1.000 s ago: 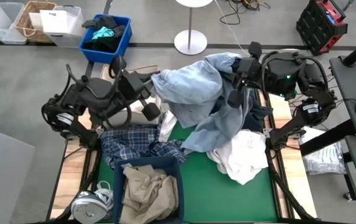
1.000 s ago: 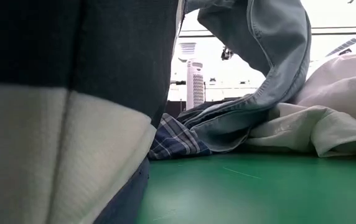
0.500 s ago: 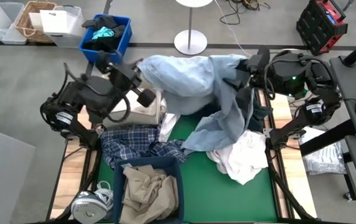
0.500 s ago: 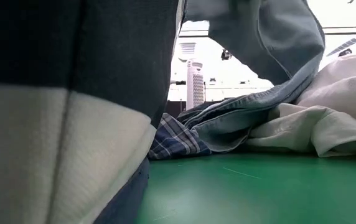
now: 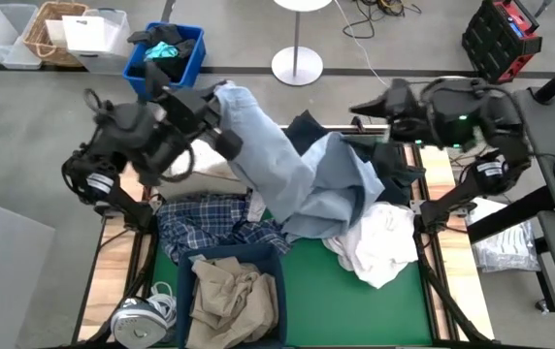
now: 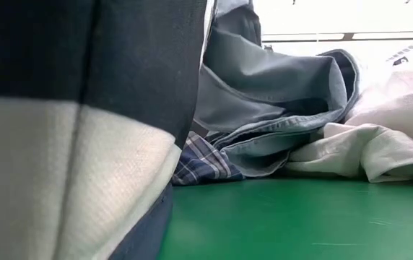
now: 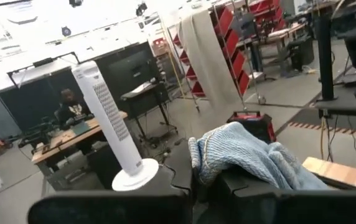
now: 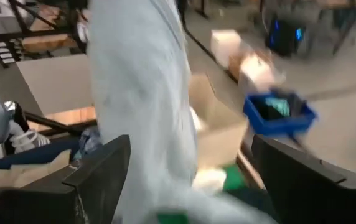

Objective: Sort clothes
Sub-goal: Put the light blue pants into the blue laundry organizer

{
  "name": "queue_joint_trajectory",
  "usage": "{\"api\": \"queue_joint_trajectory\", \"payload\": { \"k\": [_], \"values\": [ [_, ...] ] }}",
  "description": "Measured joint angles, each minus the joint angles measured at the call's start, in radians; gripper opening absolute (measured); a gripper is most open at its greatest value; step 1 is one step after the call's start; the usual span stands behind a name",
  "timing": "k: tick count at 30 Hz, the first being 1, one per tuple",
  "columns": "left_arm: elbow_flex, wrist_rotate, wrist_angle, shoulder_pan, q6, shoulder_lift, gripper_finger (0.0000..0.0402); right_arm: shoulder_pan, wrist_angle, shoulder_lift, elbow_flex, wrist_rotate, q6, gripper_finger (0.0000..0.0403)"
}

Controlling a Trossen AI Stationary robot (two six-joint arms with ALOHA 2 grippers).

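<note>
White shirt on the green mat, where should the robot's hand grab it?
Grip the puffed-up folds at the white shirt's bare outer edge, coming straight down from above. Its far part seems tucked under the light blue denim, which the left hand holds up, so pulling there would drag both.

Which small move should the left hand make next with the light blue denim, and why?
Probably lift it higher and away from the pile: the left hand is shut on one end of the light blue denim, whose other end drapes over the white shirt. The right hand is open, apart.

Left tool (image 5: 221, 105) tips hidden under denim (image 5: 277, 170)
</note>
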Motion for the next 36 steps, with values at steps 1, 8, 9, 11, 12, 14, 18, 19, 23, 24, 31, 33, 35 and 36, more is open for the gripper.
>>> {"api": "queue_joint_trajectory", "payload": {
  "k": [1, 8, 9, 11, 12, 14, 18, 19, 23, 24, 31, 33, 35, 36],
  "values": [
    [-0.001, 0.002, -0.001, 0.004, -0.004, 0.012, 0.0001, 0.0, 0.041, 0.019, 0.0, -0.023, -0.024, 0.0327],
    [-0.001, -0.064, 0.0, 0.051, -0.014, 0.093, 0.0001, 0.0, 0.197, 0.118, -0.001, -0.055, -0.123, 0.0335],
    [-0.001, -0.095, -0.001, 0.062, -0.013, 0.103, 0.0001, 0.0, 0.209, 0.13, -0.001, -0.042, -0.123, 0.0336],
    [-0.001, -0.138, -0.002, 0.082, -0.011, 0.118, 0.0001, 0.0, 0.237, 0.157, -0.001, -0.015, -0.112, 0.0336],
    [-0.001, -0.139, -0.001, 0.092, -0.011, 0.125, 0.0001, 0.001, 0.243, 0.17, -0.001, -0.015, -0.114, 0.0336],
    [0.0, -0.132, -0.001, 0.104, -0.011, 0.135, 0.0001, 0.011, 0.258, 0.19, -0.002, -0.014, -0.127, 0.0335],
    [0.0, 0.053, -0.005, 0.105, -0.024, 0.143, 0.0001, 0.018, 0.237, 0.231, -0.001, 0.071, -0.148, 0.033],
    [0.0, 0.128, -0.01, 0.105, -0.042, 0.142, 0.0001, 0.018, 0.225, 0.241, -0.001, 0.079, -0.153, 0.0328],
    [0.0, 0.23, -0.06, 0.104, -0.123, 0.125, 0.0001, 0.018, 0.222, 0.269, -0.002, 0.101, -0.178, 0.0313],
    [0.0, 0.233, -0.068, 0.104, -0.136, 0.12, 0.0001, 0.018, 0.221, 0.269, -0.002, 0.108, -0.192, 0.0306],
    [0.0, 0.579, -0.131, 0.106, -0.181, 0.067, 0.0004, 0.013, 0.218, 0.263, -0.001, 0.1, -0.221, 0.0256],
    [0.0, 0.685, -0.113, 0.108, -0.208, 0.065, 0.0004, 0.013, 0.232, 0.266, -0.001, 0.088, -0.248, 0.0242],
    [0.0, 0.708, -0.107, 0.108, -0.22, 0.065, 0.0005, 0.013, 0.242, 0.268, -0.001, 0.087, -0.276, 0.0219],
    [0.0, 0.713, -0.112, 0.107, -0.226, 0.067, 0.0005, 0.013, 0.25, 0.269, -0.001, 0.078, -0.291, 0.0201]
  ]
}}
